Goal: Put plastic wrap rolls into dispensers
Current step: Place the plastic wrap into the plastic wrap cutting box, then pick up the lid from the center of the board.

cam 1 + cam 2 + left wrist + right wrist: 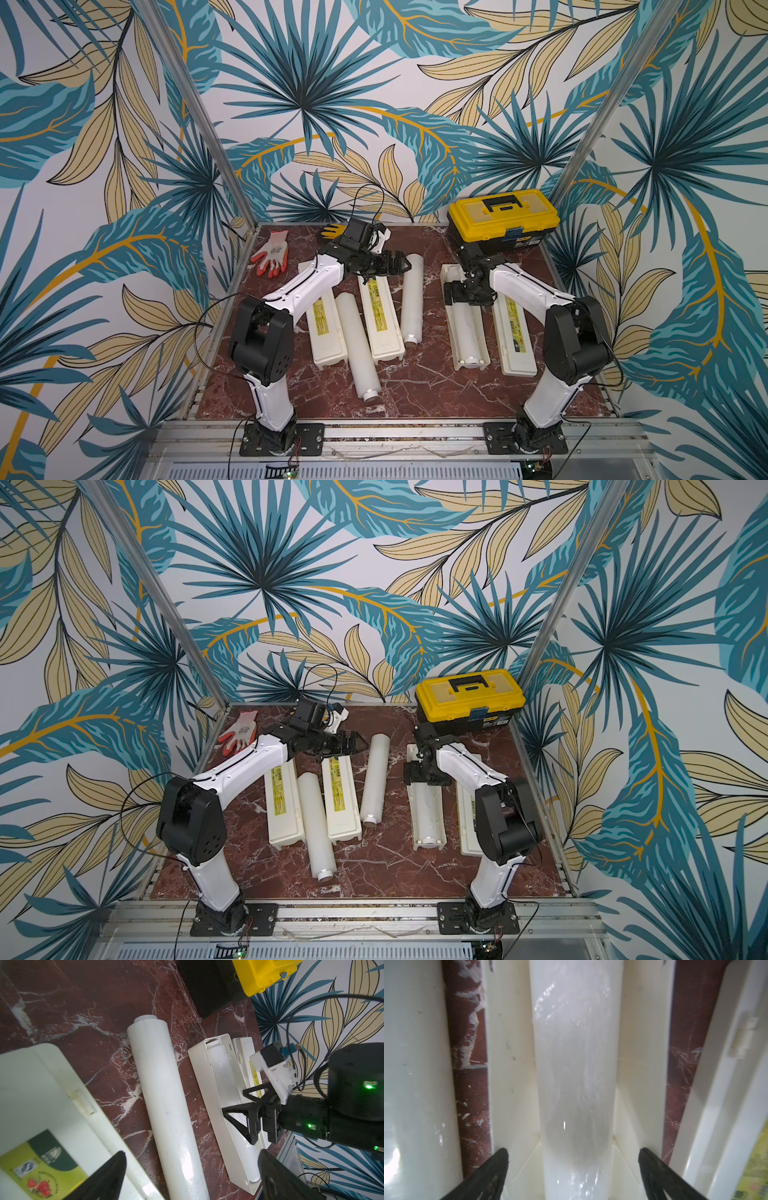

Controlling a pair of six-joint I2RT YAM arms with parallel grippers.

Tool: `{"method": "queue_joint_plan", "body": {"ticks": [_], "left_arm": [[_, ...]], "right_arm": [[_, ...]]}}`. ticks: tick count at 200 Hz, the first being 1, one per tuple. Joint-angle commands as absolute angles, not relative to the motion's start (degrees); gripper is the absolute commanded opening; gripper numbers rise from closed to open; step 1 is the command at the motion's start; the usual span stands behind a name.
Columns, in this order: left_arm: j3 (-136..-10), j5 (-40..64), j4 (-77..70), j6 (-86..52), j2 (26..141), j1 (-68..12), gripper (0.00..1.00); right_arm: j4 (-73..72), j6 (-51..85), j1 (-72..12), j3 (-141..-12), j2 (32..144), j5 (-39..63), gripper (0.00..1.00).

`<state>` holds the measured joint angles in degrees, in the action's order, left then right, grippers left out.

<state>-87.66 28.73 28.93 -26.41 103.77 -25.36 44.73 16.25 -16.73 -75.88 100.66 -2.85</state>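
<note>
Right gripper (pixel 573 1151) stands wide open astride the roll (pixel 575 1043) in the dispenser (pixel 512 1064). Left gripper (pixel 192 1155) is open too, seemingly empty.

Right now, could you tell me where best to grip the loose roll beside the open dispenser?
Grip the plastic wrap roll mid-length, from above, jaws across its round body: it lies flat, with the marble table bare along both sides.

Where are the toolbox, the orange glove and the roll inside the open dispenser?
toolbox (pixel 503 219), in a top view, on its lid.
orange glove (pixel 276 245), in a top view, on its white part.
roll (pixel 575 1064), right wrist view, on its middle.
</note>
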Motion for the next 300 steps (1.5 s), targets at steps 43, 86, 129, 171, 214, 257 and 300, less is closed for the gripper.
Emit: {"method": "queue_joint_plan", "body": {"ticks": [43, 86, 129, 171, 214, 257, 300], "left_arm": [[-92.9, 27.5, 28.5, -26.4, 105.3, -26.9, 1.0], [-94.4, 23.9, 27.4, -27.7, 105.3, -27.9, 1.0], [-95.7, 24.9, 27.4, -23.6, 105.9, -27.8, 1.0], [-97.7, 30.1, 27.3, -20.3, 107.7, -23.7, 1.0], [-96.9, 32.3, 27.3, -18.5, 108.4, -20.4, 1.0], [-96.6, 33.8, 27.3, -18.1, 108.9, -19.8, 1.0], [-97.7, 34.7, 27.3, -18.6, 110.0, -19.7, 1.0]], "right_arm": [[46.6, 10.1, -13.5, -76.0, 92.2, -8.7, 0.99], [45.5, 8.8, -6.5, -75.9, 92.5, -15.6, 0.99], [44.0, 5.9, 4.2, -74.1, 99.9, -8.7, 0.99], [41.9, 2.0, 5.5, -74.3, 104.5, -4.7, 0.99], [47.4, 0.3, 6.5, -79.3, 110.7, -2.3, 0.99], [47.8, -0.2, 6.9, -79.1, 110.5, -4.0, 0.99], [48.5, -0.5, 6.9, -79.2, 112.3, -4.3, 0.99]]}}
